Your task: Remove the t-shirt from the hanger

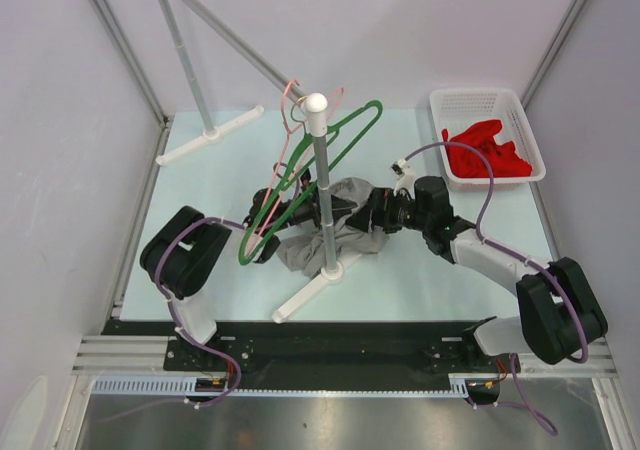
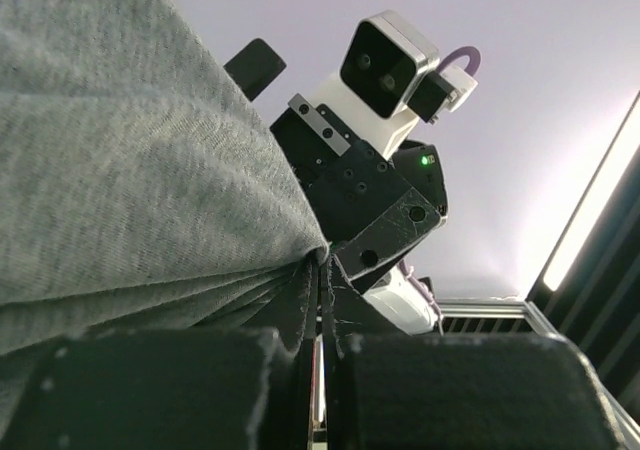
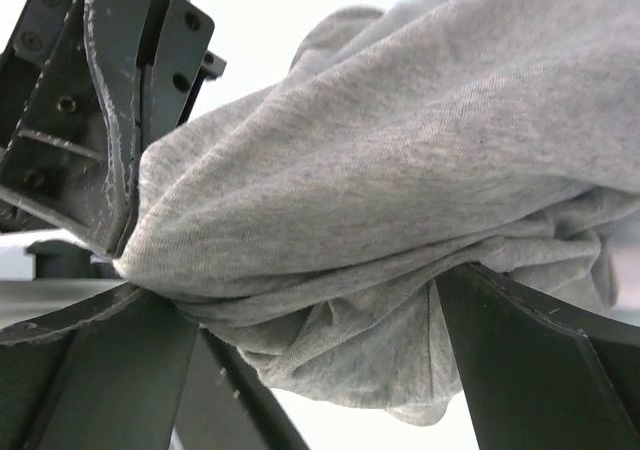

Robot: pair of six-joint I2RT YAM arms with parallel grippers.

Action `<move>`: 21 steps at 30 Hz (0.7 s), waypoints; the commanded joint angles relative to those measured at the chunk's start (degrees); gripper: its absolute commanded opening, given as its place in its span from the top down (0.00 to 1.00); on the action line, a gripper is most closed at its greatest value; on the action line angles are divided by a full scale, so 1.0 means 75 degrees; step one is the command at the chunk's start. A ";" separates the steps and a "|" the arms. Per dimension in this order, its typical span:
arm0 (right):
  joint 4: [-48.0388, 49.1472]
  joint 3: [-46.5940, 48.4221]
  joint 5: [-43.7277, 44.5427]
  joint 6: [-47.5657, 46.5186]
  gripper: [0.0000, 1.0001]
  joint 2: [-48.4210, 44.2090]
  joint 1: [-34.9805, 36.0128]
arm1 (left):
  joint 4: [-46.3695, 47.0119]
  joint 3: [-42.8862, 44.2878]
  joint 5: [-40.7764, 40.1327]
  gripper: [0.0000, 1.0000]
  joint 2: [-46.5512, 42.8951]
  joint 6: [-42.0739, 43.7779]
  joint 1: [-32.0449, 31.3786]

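the crumpled grey cotton t-shirt [image 1: 300, 253] sits bunched low in the middle of the pale table [image 1: 220, 185], right against the grey upright pole of the white-footed rack [image 1: 322, 185], between the two arms. the left gripper [image 2: 320, 345] is pinched tight on a gathered fold of the cloth; in its wrist view the fingers nearly meet, with only fabric between them. the right gripper [image 3: 300, 285] stands wide, its jaws straddling the bundle, and the cloth brushes both fingers. the two grippers are close together at the same gathered fold.

a green wire hanger [image 1: 310, 175] slants from near the top of the pole down toward the left arm, with a pink wire hanger [image 1: 290, 130] beside it. whether any of the shirt is hooked on the green one cannot be told. a white slotted plastic basket [image 1: 480, 98] at the far right holds a red cloth [image 1: 485, 150].
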 commanded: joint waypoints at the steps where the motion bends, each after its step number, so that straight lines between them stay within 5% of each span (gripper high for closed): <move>1: 0.1122 -0.0035 0.1224 -0.0361 0.01 -0.0108 0.0236 | 0.2703 -0.0039 0.0029 1.00 -0.0547 -0.0208 -0.0041; 7: 0.2806 -0.0630 0.2173 -0.0713 0.08 -0.0084 0.0974 | 0.2738 -0.0132 0.0041 1.00 -0.0605 -0.0336 -0.0065; 9: 0.3196 -0.0784 0.2466 -0.0655 0.19 -0.0050 0.1162 | 0.2633 -0.0168 0.0064 1.00 -0.0629 -0.0325 -0.0065; 10: 0.3500 -0.0878 0.2514 -0.0619 0.26 -0.0038 0.1197 | 0.2609 -0.0191 0.0099 1.00 -0.0675 -0.0290 -0.0065; 13: 0.3655 -0.0867 0.2760 -0.0561 0.73 0.0080 0.1314 | 0.2317 -0.0343 0.0123 1.00 -0.0734 -0.0150 -0.0065; 14: 0.3574 -0.0867 0.3039 -0.0537 1.00 0.0033 0.1326 | 0.2177 -0.0402 0.0100 1.00 -0.0769 -0.0102 -0.0053; 17: 0.3397 -0.1147 0.3777 -0.0362 1.00 -0.0247 0.1408 | 0.2163 -0.0753 -0.0075 0.92 -0.0781 -0.0008 -0.0030; 21: 0.3141 -0.1593 0.4576 -0.0256 1.00 -0.1054 0.1397 | 0.2223 -0.1233 -0.0194 0.63 -0.0734 0.0213 0.0215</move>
